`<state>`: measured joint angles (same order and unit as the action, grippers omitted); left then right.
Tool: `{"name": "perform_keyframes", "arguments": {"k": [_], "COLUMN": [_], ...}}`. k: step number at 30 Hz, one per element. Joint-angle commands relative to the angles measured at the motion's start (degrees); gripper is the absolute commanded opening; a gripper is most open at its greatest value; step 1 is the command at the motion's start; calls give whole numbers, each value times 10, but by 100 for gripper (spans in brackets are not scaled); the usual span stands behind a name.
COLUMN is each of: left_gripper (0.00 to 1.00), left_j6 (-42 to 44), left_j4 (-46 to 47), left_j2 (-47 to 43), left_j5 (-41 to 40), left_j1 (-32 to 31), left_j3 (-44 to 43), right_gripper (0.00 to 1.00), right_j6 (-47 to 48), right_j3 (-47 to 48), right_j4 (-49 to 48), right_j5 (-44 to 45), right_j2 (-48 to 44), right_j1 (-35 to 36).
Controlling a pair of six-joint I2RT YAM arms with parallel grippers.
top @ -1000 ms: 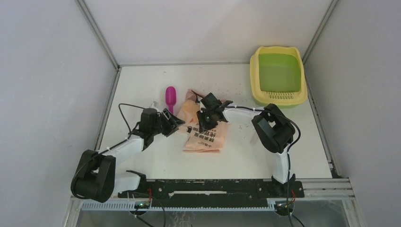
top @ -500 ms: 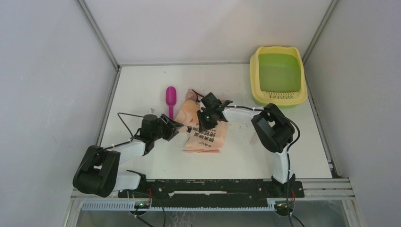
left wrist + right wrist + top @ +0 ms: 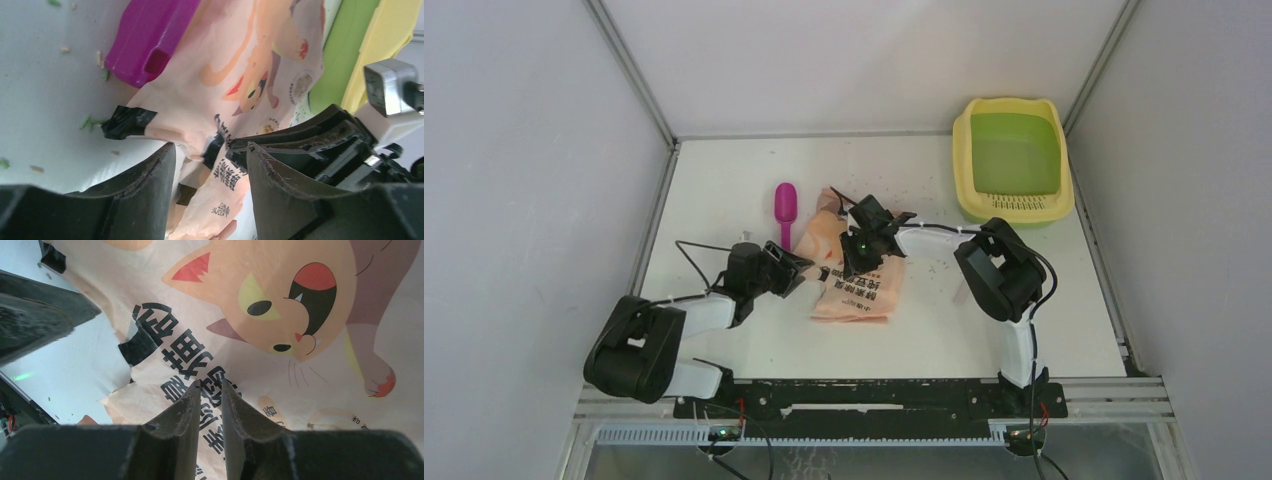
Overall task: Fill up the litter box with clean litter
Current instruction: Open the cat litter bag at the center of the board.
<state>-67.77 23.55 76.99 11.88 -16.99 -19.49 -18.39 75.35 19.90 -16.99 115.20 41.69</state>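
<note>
The litter box [image 3: 1014, 207] sits at the table's [image 3: 724, 180] far right corner, its slotted yellow step facing the arms and its green basin open to the overhead camera; it is well apart from both grippers. What shows of the litter [image 3: 87, 121] is a scatter of small grey-green granules on the white surface around the bag and the scoop. The peach-pink printed bag [image 3: 859, 290] lies flat near the middle of the table, with the magenta scoop [image 3: 785, 205] just beside its far left corner. The left gripper [image 3: 796, 268] is low at the bag's left edge, and in its own camera the fingers [image 3: 150, 190] stand clearly apart, released, with a black-taped bit of the bag's edge lying in the gap between them (loose there, not squeezed). A second strip of black tape [image 3: 125, 122] sticks out from the bag onto the table near the scoop's handle. The right gripper [image 3: 861, 262] is down on the bag's upper middle. Its wrist view shows the fingers [image 3: 175, 425] drawn close, only a narrow slit left, tips at the printed lettering below the cartoon cat; whether they pinch a fold of the bag I cannot tell.
</note>
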Motion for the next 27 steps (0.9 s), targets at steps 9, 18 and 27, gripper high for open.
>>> {"name": "perform_keyframes", "arguments": {"k": [9,18,27], "left_gripper": [58,58,58], "left_j6": [-31,-29,-50], "left_j4": [65,55,55], "left_j2": [61,43,26], "left_j5": [-28,-37,-15], "left_j1": [-40,-45,-46], "left_j3": [-31,-32,-32], "right_gripper": [29,29,29], "right_j6": [-8,-12,-14], "right_j3": [-20,-26,-37], "right_j4": [-7,-17,-24], "right_j5": [1,-7,-9], "right_j2": [7,10,7], "right_j1": [-5,-6,-10]}}
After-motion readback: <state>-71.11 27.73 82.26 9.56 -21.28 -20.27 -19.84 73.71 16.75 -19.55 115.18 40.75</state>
